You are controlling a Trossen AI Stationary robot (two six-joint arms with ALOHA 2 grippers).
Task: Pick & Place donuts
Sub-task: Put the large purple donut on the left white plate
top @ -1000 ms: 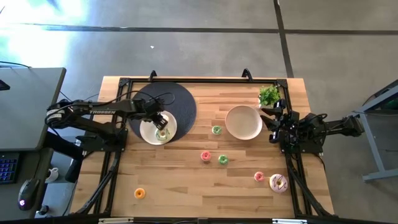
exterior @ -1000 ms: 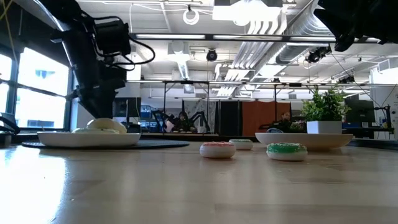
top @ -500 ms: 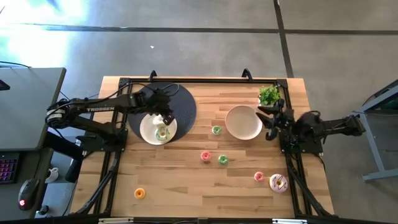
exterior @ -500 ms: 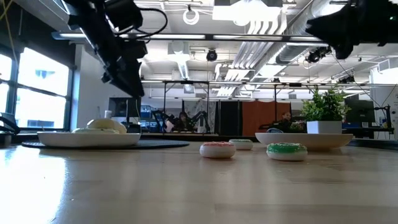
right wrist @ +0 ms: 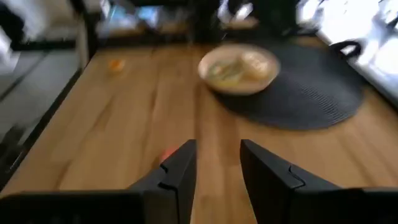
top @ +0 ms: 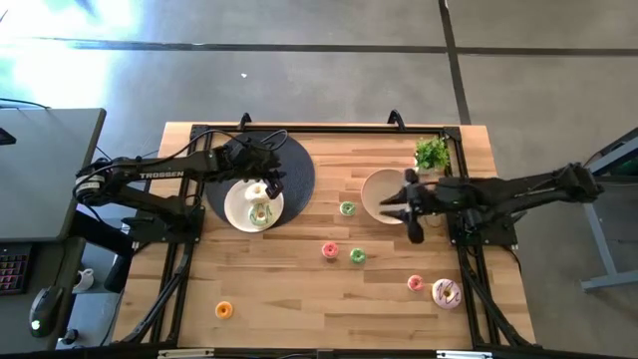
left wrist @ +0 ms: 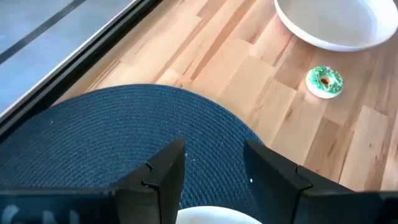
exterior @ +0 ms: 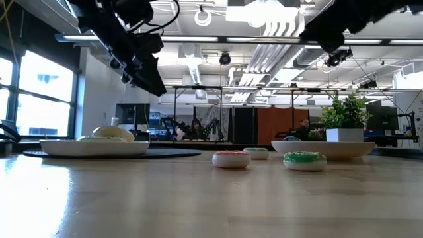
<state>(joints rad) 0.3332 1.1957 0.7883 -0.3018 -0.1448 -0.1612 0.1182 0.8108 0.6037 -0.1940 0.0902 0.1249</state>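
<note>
Faintly, "TROSSEN" showed on my left arm. My left gripper (top: 267, 186) hung with fingers spread and empty above the white plate (top: 239, 210) holding 2 donuts (top: 259, 212) – blurred from my right wrist. My right gripper (top: 409, 213), parted and empty, hovered by the beige plate (top: 379, 189). A green donut (left wrist: 324, 82) lay beside it.

Only one marking found: pale lettering along the left arm (top: 164, 176) in the high view, a brand strip on the dark link, too small to spell out with certainty. No readable labels, numbers or signs on the table (top: 299, 289), the plates, the donuts or in the room behind.
</note>
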